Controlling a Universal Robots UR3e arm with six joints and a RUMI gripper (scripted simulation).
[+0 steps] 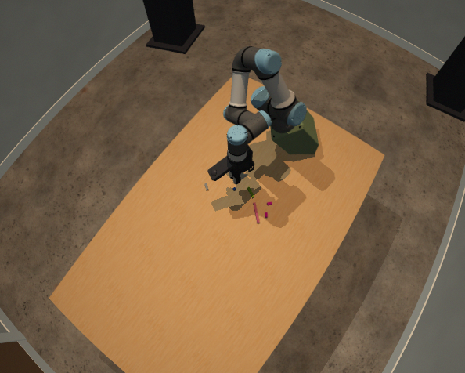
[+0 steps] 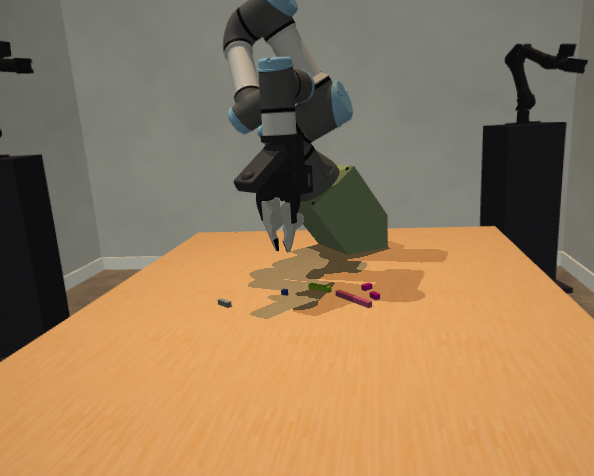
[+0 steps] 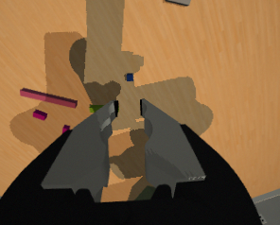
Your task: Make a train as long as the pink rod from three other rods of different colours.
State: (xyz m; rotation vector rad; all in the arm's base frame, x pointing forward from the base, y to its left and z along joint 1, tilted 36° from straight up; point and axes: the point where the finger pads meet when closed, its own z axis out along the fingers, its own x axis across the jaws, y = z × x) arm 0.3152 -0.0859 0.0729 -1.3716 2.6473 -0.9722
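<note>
My gripper [image 1: 236,181] [image 2: 281,247] [image 3: 129,101] hangs above the table, its fingers a small gap apart with nothing between them. A small blue rod [image 1: 234,189] [image 2: 284,291] [image 3: 130,77] lies on the table just below and beyond the fingertips. A lime rod [image 1: 250,192] [image 2: 320,287] [image 3: 96,108] lies close to its right, partly hidden by a finger in the wrist view. The pink rod [image 1: 256,212] [image 2: 353,298] [image 3: 48,97] lies past the lime rod. Two magenta rods [image 1: 269,203] [image 1: 266,215] [image 2: 367,286] [image 2: 374,295] [image 3: 40,114] lie beside the pink rod. A grey rod [image 1: 206,186] [image 2: 224,302] [image 3: 179,2] lies apart to the left.
The arm's green base [image 1: 297,137] [image 2: 350,215] stands at the back of the wooden table [image 1: 156,274] [image 2: 300,400]. Black pillars [image 1: 172,23] [image 2: 522,190] stand on the floor around the table.
</note>
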